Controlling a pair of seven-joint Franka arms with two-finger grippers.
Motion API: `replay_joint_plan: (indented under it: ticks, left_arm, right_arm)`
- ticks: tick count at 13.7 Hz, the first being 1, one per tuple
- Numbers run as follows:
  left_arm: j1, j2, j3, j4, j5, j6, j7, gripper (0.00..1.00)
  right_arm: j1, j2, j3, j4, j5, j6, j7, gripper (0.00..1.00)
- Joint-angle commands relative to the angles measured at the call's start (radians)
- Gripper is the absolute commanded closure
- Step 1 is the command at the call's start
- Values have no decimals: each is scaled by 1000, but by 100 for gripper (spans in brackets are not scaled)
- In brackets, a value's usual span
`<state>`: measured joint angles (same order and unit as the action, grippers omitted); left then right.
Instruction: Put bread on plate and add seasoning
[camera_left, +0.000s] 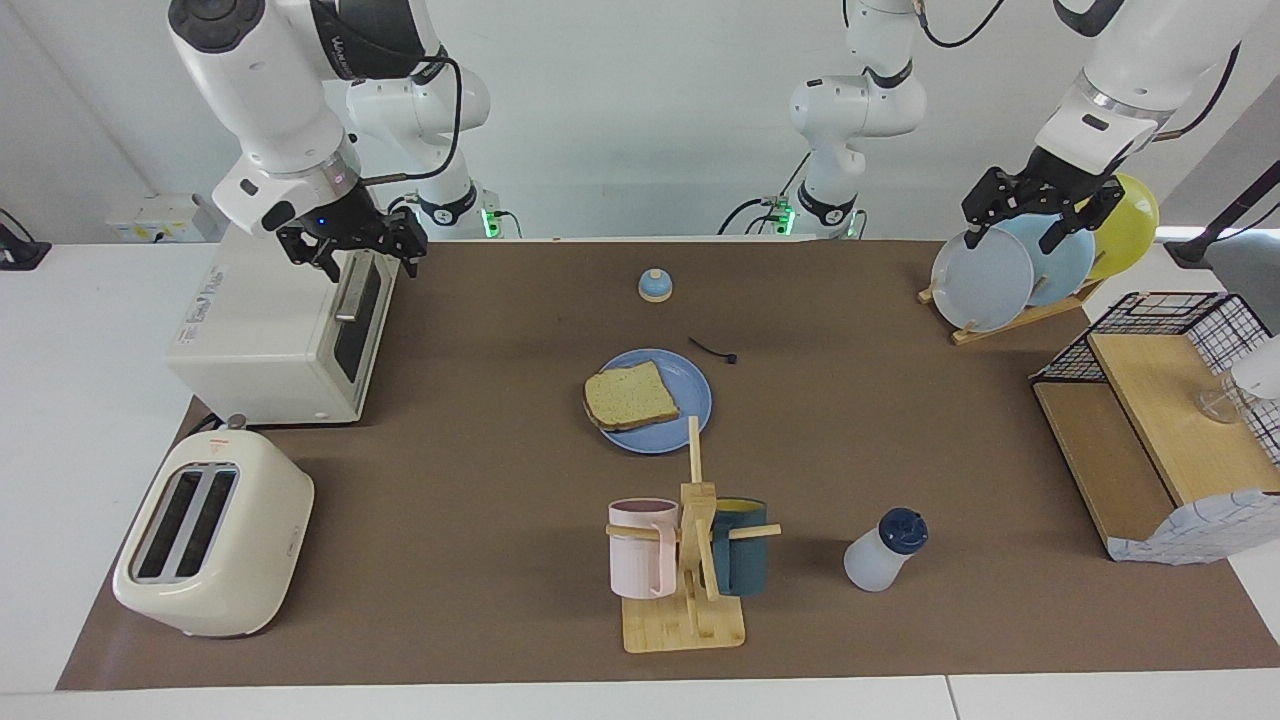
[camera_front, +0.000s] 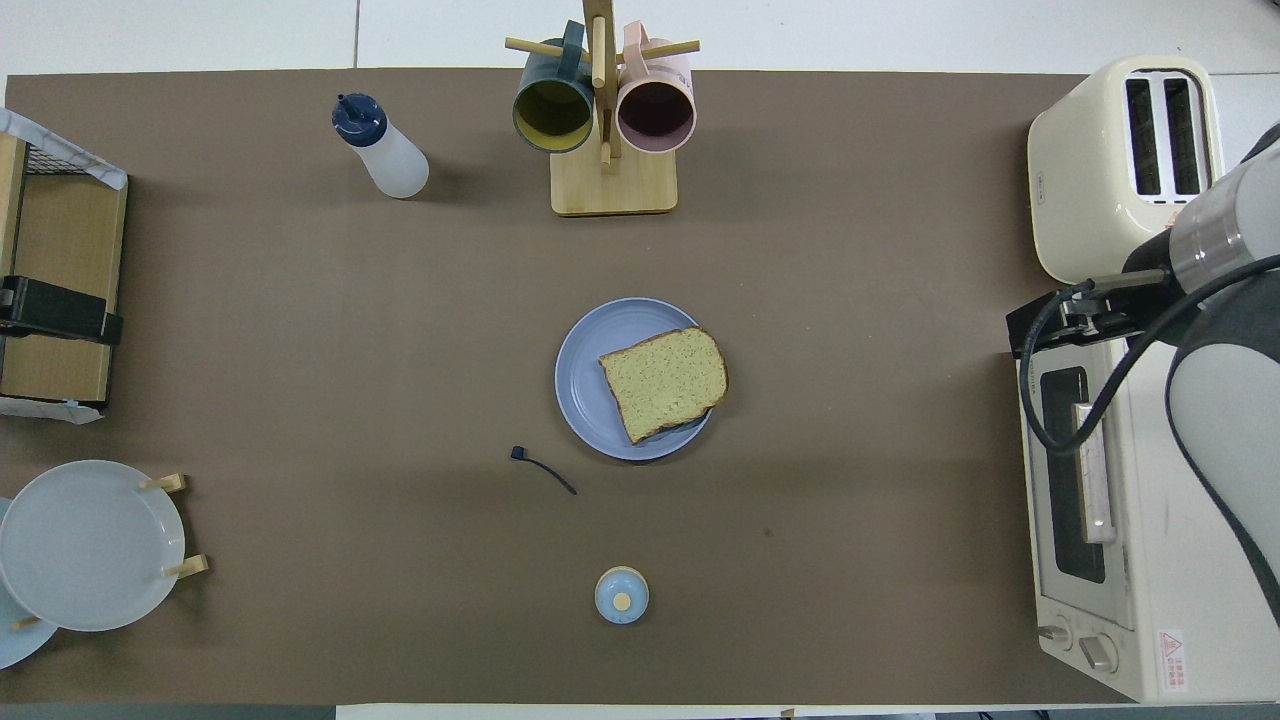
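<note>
Bread (camera_left: 630, 396) on plate (camera_left: 690, 400), seasoning (camera_left: 882, 551) upright (no readable label)

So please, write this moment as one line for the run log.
bread: on plate | seasoning: untouched, beside mug rack | right tool: open over toaster oven | left tool: open beside plate rack, waiting

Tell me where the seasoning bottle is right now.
The seasoning bottle stands upright on the mat, untouched, beside the mug rack toward the left arm's end, farther from the robots than the plate holding the bread.
</note>
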<state>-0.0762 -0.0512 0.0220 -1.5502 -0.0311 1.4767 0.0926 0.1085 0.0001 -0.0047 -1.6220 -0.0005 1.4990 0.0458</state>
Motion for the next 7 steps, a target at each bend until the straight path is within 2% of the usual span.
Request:
replay_joint_plan:
  ticks: [1, 7]
  left_arm:
    - [-10, -10, 3, -4, 3, -1, -16, 0]
    - [-10, -10, 3, -4, 3, -1, -16, 0]
  right_arm:
    - [-61, 8, 44, 10, -29, 15, -17, 0]
    - [-76, 6, 60, 24, -42, -6, -23, 0]
